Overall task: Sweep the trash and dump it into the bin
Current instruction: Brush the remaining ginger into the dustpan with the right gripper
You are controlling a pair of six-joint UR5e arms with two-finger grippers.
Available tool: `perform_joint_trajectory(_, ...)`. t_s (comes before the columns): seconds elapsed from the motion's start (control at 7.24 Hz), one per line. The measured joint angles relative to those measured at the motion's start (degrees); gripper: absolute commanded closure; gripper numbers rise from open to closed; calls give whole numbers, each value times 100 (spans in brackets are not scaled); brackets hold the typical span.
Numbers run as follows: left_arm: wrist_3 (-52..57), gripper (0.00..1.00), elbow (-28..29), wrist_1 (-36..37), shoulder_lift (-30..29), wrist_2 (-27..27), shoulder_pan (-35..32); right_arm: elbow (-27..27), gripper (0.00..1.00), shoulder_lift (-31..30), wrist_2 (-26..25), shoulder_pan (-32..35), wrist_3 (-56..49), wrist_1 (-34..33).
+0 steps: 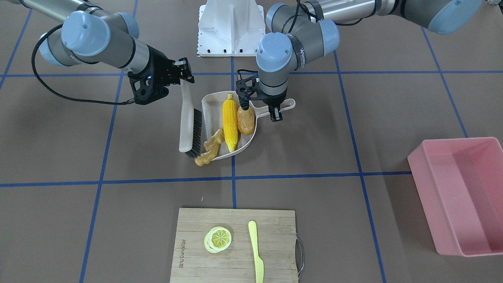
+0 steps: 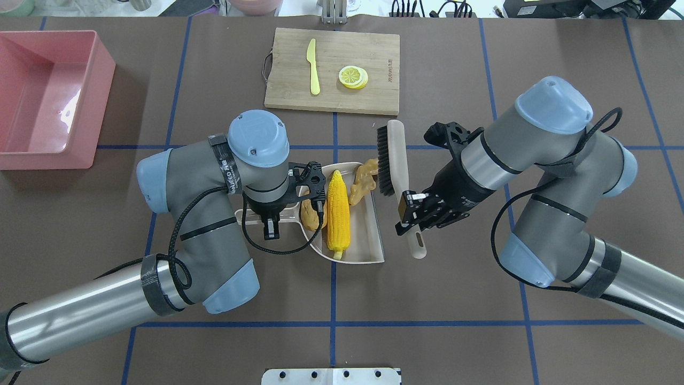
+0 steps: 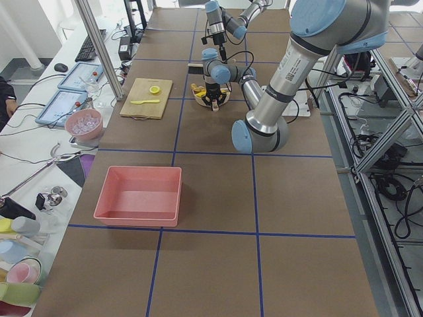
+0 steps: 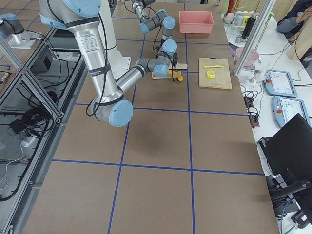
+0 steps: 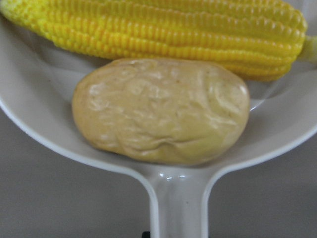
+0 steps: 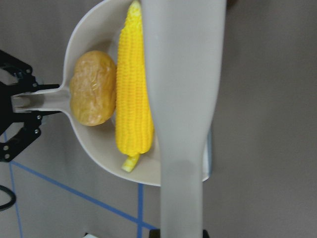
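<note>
Robotics lab, not a kitchen. My left arm (image 3: 310, 59) and right arm (image 4: 92, 53) work over one big desk (image 3: 218, 198) covered in brown mat and marked into squares with blue tape (image 3: 253, 191). A white bolted mount (image 1: 231, 27) sits at the desk's edge between them. Aluminium framing (image 3: 383, 99) runs along that side, with loose cables (image 3: 396, 198) on the floor under it. The side bench opposite carries two tablets (image 4: 279, 83), a keyboard (image 3: 86, 47) and a dark screen (image 4: 287, 146). A person's sleeve (image 4: 292, 19) shows at that bench. The food is toy stuff: corn (image 1: 230, 125), and a plastic knife (image 1: 256, 251) on a board (image 1: 196, 251).
</note>
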Motion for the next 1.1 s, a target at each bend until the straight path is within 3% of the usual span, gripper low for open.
perform_joint_trajectory(0.55, -3, 100, -14, -40, 65, -12, 10, -1081, 100, 26, 392, 418, -1977, -5)
perform_joint_trajectory(1.1, -3, 100, -81, 131, 106, -35, -5, -1442, 100, 161, 339, 156, -2171, 20)
